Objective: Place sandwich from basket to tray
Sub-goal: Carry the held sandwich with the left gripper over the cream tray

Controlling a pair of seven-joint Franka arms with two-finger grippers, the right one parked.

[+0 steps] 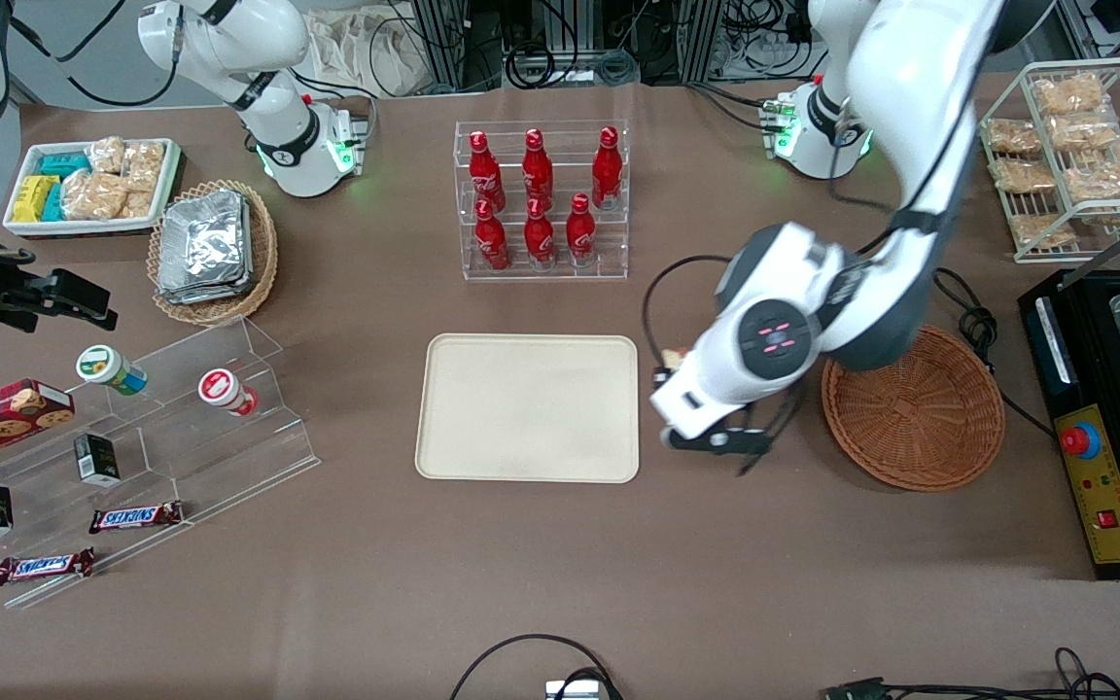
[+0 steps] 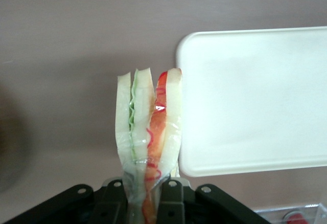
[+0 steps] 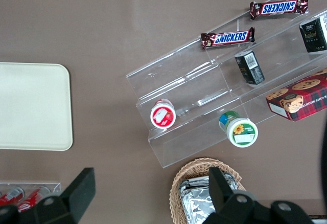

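My gripper [image 2: 144,201] is shut on the sandwich [image 2: 148,137], a wrapped wedge of white bread with green and orange-red filling that sticks out from between the black fingers [image 2: 171,203]. In the front view only a small bit of the sandwich [image 1: 672,360] peeks out by the white wrist, and the gripper [image 1: 667,374] hangs over bare table between the cream tray [image 1: 527,406] and the reddish-brown basket [image 1: 913,408]. The tray's rounded corner [image 2: 191,45] lies just beside the sandwich. The basket holds nothing I can see.
A clear rack of red bottles [image 1: 541,199] stands farther from the camera than the tray. A tan basket of foil packs [image 1: 213,251], a white bin of snacks [image 1: 91,185] and an acrylic step shelf [image 1: 152,428] lie toward the parked arm's end. A black machine [image 1: 1109,408] sits past the basket.
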